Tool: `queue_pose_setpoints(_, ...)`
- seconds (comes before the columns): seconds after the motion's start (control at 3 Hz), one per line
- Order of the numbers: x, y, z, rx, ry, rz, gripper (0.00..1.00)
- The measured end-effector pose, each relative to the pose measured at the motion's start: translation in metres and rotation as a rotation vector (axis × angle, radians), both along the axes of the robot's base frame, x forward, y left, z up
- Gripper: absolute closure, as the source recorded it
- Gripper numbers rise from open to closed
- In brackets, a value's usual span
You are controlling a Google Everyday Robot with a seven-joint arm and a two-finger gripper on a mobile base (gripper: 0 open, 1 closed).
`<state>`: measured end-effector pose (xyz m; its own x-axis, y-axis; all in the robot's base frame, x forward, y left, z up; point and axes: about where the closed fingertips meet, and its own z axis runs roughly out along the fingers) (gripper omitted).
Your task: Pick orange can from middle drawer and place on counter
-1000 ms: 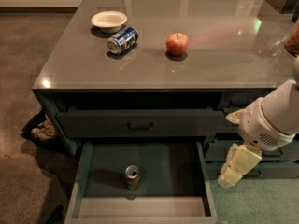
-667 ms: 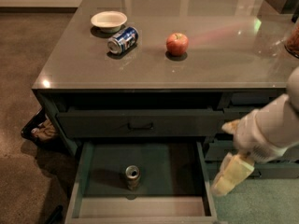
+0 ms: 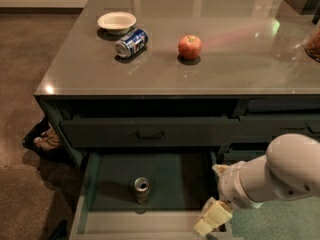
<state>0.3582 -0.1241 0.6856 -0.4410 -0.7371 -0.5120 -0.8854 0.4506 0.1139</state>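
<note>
The orange can [image 3: 142,188] stands upright on the floor of the open middle drawer [image 3: 84,190], left of centre. My gripper [image 3: 216,194] hangs at the drawer's right front corner, to the right of the can and apart from it. It is open and empty, and one pale fingertip [image 3: 212,218] is over the drawer's front rim. The white arm stretches off to the right. The glossy grey counter [image 3: 230,69] lies above the drawers.
On the counter sit a white bowl [image 3: 116,21], a blue-and-white can [image 3: 132,42] on its side and a red apple [image 3: 190,47]. A jar [image 3: 314,41] is at the right edge. The handled top drawer front [image 3: 150,132] is shut. A dark bin [image 3: 42,139] sits on the floor at left.
My gripper and arm have moved left and down, from beside the cabinet's right drawers to the open drawer's right front corner. The can has not moved.
</note>
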Motion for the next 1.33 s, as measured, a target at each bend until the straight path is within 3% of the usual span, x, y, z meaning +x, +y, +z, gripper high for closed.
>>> queue_pose_setpoints(0.33, 0.014, 0.001, 0.000, -0.007, -0.059, -0.028, 0.00)
queue_pose_setpoints(0.67, 0.014, 0.001, 0.000, -0.008, -0.059, -0.028, 0.00)
queue_pose_setpoints(1.33, 0.029, 0.032, -0.042, 0.001, -0.112, -0.001, 0.00)
